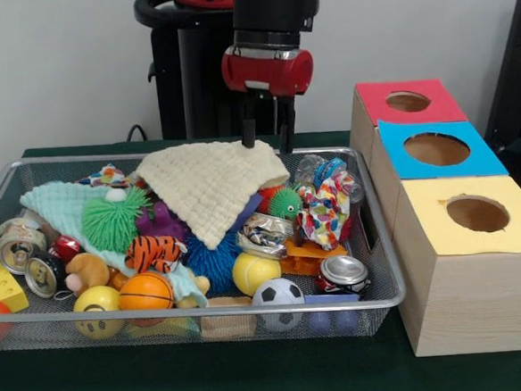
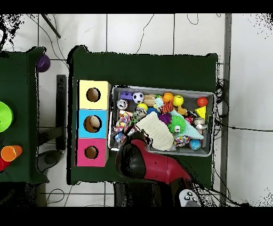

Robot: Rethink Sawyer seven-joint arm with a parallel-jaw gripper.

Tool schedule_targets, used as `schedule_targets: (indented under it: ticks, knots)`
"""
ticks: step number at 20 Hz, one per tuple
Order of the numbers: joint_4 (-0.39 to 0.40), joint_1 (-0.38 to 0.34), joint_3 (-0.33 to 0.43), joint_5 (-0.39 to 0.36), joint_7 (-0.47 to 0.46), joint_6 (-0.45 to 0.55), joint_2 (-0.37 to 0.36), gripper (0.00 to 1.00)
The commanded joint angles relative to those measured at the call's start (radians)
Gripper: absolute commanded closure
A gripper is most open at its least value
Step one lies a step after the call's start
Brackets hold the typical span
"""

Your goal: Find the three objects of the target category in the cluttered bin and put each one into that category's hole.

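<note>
Soft, even light is filling the front view, throwing only faint shadows. A crushed can [image 1: 344, 271] at five o'clock is catching a small glare. In the overhead view the white floor [image 2: 160, 32] at twelve o'clock is glowing brightly, while the green surface [image 2: 160, 66] is staying dark.

A wire mesh bin [image 1: 386, 299] heaped with balls, crushed cans, plush toys and a cream knitted cloth [image 1: 211, 188] sits just beside a row of three wooden boxes, whose yellow hole [image 1: 477, 213] lies nearest the front, blue hole [image 1: 436, 149] in the middle and red hole [image 1: 408, 102] farthest back.
</note>
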Motion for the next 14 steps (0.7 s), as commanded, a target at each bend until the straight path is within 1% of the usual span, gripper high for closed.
schedule_targets:
  ticks: [1,5,7,11,14]
  knots:
    - [-0.097,-0.043,0.110,-0.094,0.074,-0.153,0.128,0.00]
    - [-0.106,-0.043,0.108,-0.116,0.090,-0.199,0.169,0.00]
    - [-0.112,-0.046,0.110,-0.120,0.091,-0.199,0.175,0.00]
    - [-0.127,-0.042,0.107,-0.131,0.074,-0.188,0.173,0.00]
    - [-0.141,-0.028,0.092,-0.130,0.056,-0.153,0.164,0.00]
